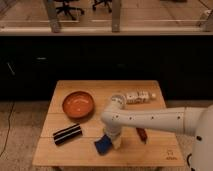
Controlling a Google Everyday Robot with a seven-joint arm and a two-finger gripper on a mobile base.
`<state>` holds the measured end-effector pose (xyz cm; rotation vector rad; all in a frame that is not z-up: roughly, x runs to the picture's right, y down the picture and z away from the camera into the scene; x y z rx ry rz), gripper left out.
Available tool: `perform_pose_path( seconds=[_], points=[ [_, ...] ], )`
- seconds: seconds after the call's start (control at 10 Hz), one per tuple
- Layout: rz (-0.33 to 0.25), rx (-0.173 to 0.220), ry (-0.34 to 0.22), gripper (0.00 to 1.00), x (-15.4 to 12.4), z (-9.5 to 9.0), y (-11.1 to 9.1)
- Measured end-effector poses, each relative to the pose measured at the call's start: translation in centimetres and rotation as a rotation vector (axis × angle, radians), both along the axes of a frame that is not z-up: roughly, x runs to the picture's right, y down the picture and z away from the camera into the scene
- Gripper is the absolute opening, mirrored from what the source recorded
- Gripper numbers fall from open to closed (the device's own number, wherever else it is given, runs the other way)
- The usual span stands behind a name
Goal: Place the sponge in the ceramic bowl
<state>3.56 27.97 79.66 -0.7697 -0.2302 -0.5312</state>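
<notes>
The blue sponge [102, 145] lies on the wooden table [75, 155] near its front edge, left of centre. My gripper [113, 142] is right at the sponge's right side, hanging down from the white arm [150, 120] that reaches in from the right. The orange-red ceramic bowl [78, 104] sits empty at the table's left, well behind and to the left of the sponge.
A black striped bar-shaped object [67, 134] lies left of the sponge, in front of the bowl. A clear plastic bottle lies on its side at the back right. A small red-brown object [141, 134] lies right of the gripper.
</notes>
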Motion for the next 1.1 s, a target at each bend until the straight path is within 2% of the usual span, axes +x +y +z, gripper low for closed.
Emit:
perform_pose_path(
  seconds=[0.4,0.5,0.8,1.1],
  points=[
    [-0.004,-0.005,0.001,0.03,0.2,-0.4,0.0],
    [-0.004,-0.004,0.001,0.0,0.2,-0.4,-0.1],
    [0.002,0.0,0.004,0.0,0.2,-0.3,-0.5],
    [0.009,0.032,-0.008,0.0,-0.1,0.4,-4.1]
  ],
)
